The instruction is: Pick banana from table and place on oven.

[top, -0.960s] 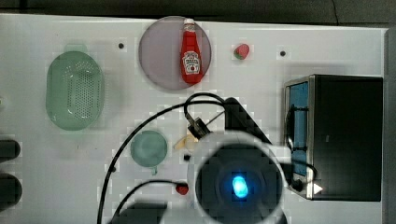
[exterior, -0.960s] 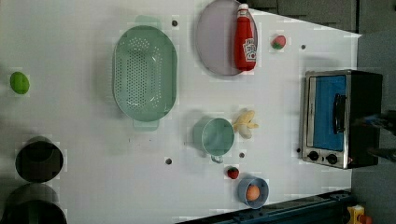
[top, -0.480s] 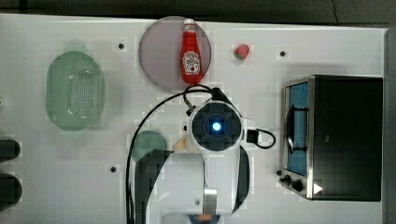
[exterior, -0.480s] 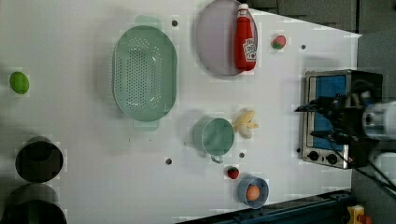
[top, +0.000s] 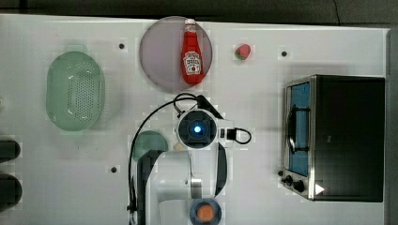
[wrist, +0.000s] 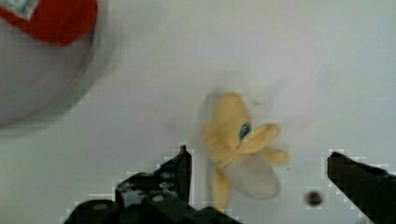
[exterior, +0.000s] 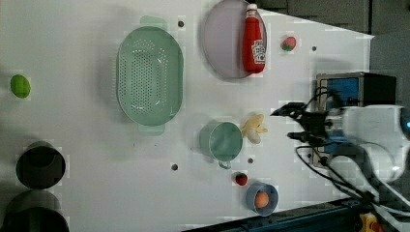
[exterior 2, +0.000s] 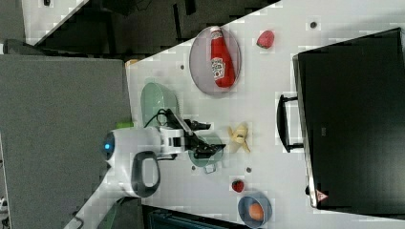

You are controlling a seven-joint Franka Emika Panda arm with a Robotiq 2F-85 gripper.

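The pale yellow banana (exterior: 254,129) lies on the white table (exterior: 96,183), beside a teal cup (exterior: 222,141). My gripper (exterior: 286,124) hangs open well above the table, on the left view's right of the banana and close to it. In the wrist view the banana (wrist: 238,149) sits between the two dark fingers (wrist: 180,168), touching neither. The right view has the open gripper (exterior 2: 210,138) over the cup, short of the banana (exterior 2: 239,136). The arm's wrist (top: 197,129) covers the banana in the top view. The oven (top: 347,140) stands at the top view's right, its black top bare.
A ketchup bottle (exterior: 254,41) lies on a grey plate (exterior: 222,43). A green colander (exterior: 150,79) sits at the left view's left of the cup. A strawberry (exterior: 241,179) and a blue bowl (exterior: 261,198) lie near the front edge. Two black cups (exterior: 41,164) stand far left.
The arm swung in from the top view's lower right to the middle, over the banana. In the left view the gripper came in from the right, still open.
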